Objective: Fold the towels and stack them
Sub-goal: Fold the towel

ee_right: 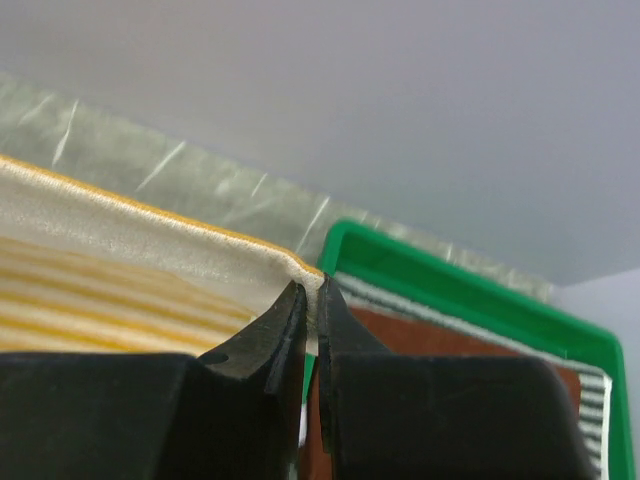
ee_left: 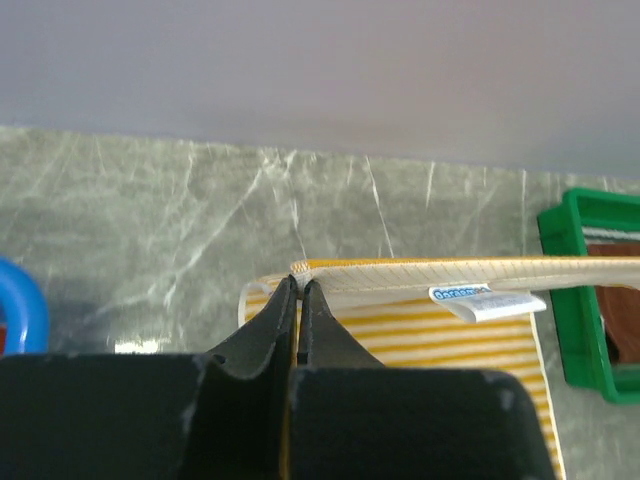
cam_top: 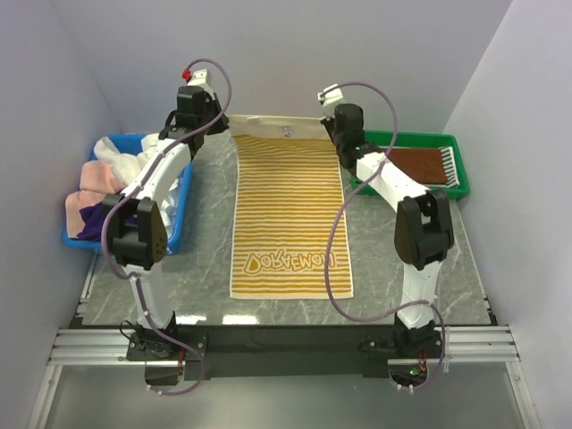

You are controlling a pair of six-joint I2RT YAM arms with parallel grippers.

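Note:
A yellow-white striped towel (cam_top: 288, 210) with lettering lies spread long-ways down the middle of the table. My left gripper (cam_top: 217, 121) is shut on its far left corner (ee_left: 299, 270). My right gripper (cam_top: 328, 122) is shut on its far right corner (ee_right: 310, 277). Both hold the far edge lifted high; a white-blue label (ee_left: 487, 300) hangs from it. A plain brown towel (cam_top: 418, 164) lies folded on a grey-white striped one (cam_top: 450, 167) in the green tray (cam_top: 411, 138). White (cam_top: 121, 159), pink (cam_top: 89, 188) and purple (cam_top: 96, 221) towels are heaped in the blue bin (cam_top: 175, 228).
The green tray stands at the back right, also seen in the right wrist view (ee_right: 480, 295). The blue bin stands at the left edge. White walls close the table on the left, back and right. A metal rail (cam_top: 286, 344) runs along the near edge.

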